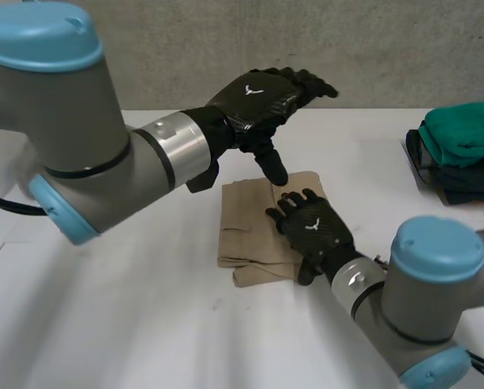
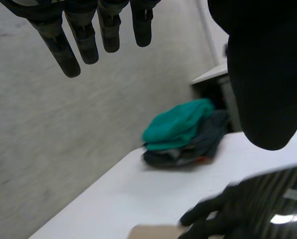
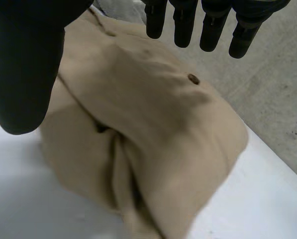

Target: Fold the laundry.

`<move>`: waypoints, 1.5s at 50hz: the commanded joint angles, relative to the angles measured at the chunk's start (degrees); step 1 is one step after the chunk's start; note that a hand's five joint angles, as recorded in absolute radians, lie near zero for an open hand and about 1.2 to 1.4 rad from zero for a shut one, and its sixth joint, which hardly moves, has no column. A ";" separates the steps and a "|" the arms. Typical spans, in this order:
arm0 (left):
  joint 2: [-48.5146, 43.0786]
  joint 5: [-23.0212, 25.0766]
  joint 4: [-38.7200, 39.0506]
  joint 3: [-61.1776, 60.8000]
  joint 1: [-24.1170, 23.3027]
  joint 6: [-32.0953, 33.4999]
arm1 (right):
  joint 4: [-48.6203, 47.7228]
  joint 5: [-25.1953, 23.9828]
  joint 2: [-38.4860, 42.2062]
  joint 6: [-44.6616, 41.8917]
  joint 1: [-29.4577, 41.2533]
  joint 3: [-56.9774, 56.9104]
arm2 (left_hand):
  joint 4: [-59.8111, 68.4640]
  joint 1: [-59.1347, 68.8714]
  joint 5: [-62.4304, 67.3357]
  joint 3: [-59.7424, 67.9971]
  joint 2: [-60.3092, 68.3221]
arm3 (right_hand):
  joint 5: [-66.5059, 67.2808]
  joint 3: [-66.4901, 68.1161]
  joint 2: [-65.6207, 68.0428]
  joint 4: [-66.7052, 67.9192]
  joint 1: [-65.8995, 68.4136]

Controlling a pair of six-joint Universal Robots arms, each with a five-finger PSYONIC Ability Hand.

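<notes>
Noted on table [image 1: 144, 324]: garment [image 1: 254, 235], folded, under fingers of right hand [image 1: 313, 231], near its right edge. Above garment's far edge: left hand [image 1: 262, 101], thumb pointing down toward it. Well apart, beyond left fingertips, at table's far right side: pile [image 1: 460, 154] of clothes.

Light: bright, even, diffuse, from above. Table [image 1: 128, 324]: near washed-out white, lower left of head view. Glare: soft sheen on left hand [image 1: 258, 101], upper centre, and right hand [image 1: 313, 229]. Shade: faint, in cloth [image 1: 246, 215] folds. Stack [image 1: 460, 154], right edge: dark.
</notes>
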 commanded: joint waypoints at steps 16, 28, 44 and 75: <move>0.65 3.63 -0.72 -1.25 0.79 -1.98 | -10.64 3.15 13.52 -4.11 -0.37 -14.28 | 1.50 2.01 0.05 0.78 1.21 | 67.19 67.97 67.97 67.74 67.23; 1.35 3.63 -0.28 -0.90 2.36 -1.98 | -10.56 2.28 11.59 -0.78 -1.69 -24.74 | 1.50 2.01 0.05 0.78 1.21 | 67.19 67.97 67.97 67.74 67.23; 5.39 3.19 -0.20 -1.42 3.86 -3.30 | -12.67 -4.48 9.03 8.53 -27.16 -44.34 | 1.50 2.01 0.05 0.78 1.21 | 67.19 67.97 67.97 67.74 67.23; 3.99 3.10 0.95 -5.12 3.16 -3.47 | -9.24 -31.76 25.83 20.67 -55.13 -49.89 | 1.50 2.01 0.05 0.78 1.21 | -2.81 -2.03 -2.03 -2.26 -2.77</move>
